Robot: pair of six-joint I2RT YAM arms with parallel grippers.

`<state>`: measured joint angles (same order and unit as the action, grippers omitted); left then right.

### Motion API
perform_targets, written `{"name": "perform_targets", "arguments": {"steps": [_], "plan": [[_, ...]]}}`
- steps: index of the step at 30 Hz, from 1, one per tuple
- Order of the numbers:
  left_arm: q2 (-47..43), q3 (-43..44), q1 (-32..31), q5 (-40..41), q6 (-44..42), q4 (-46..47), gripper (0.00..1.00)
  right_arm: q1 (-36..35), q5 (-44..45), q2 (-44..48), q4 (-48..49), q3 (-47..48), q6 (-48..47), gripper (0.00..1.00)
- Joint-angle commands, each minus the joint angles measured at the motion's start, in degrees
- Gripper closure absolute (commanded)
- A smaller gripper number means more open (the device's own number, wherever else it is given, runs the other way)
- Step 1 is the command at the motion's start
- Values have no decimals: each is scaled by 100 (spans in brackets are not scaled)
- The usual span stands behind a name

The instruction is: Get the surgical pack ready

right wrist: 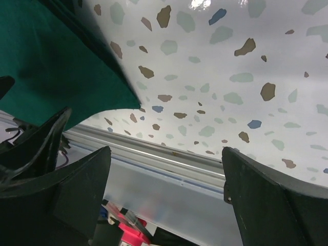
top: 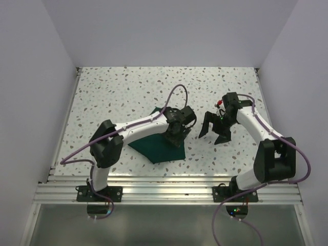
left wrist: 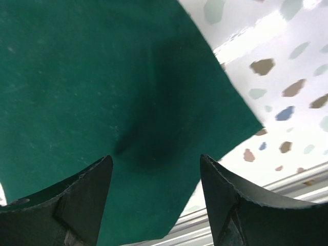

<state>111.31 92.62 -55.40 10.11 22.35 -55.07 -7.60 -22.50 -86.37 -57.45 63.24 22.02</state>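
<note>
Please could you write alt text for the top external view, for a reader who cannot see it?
Two robot arms reach over a speckled white table; the left gripper hangs open over a dark green cloth, and the right gripper is open above the table to the cloth's right, holding nothing.

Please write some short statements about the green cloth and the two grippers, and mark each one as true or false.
1. The green cloth lies on the table, under the left gripper. True.
2. The right gripper is shut on a corner of the cloth. False: its jaws stand wide open and empty, beside the cloth and not touching it.
3. The left gripper is open, with nothing between its fingers. True.
4. Scissors and tweezers lie on top of the cloth. False: no instruments show on it in any view.
</note>
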Motion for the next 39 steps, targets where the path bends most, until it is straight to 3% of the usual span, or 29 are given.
{"name": "perform_targets", "arguments": {"steps": [1, 5, 19, 26, 30, 32, 35, 38, 39], "plan": [[111, 64, -208, 719, -161, -444, 27, -5, -237, 375, 234, -163, 136, 7], [-21, -121, -261, 1229, -117, -426, 30, -14, -237, 480, 243, -338, 171, 7], [-162, -447, -261, 1652, -327, -162, 46, -5, -351, 542, 322, -409, 347, 6], [-144, -332, -261, 1582, -486, -136, 72, -119, -579, 533, 524, -567, 600, 7], [-135, -323, -261, 1459, -556, -83, 83, -347, -1019, 446, 1216, -796, 1163, 13], [-162, -297, -270, 1354, -582, -74, 96, -497, -1168, 349, 1534, -849, 1670, 16], [-214, -271, -261, 1283, -644, -22, 100, -822, -1274, 208, 2491, -954, 2656, 23], [-197, -192, -252, 1266, -723, -65, 100, -1103, -1143, 33, 3221, -998, 3550, 39], [-232, -148, -244, 1248, -723, -48, 100, -1139, -1082, 15, 3701, -1085, 3798, 56]]}}
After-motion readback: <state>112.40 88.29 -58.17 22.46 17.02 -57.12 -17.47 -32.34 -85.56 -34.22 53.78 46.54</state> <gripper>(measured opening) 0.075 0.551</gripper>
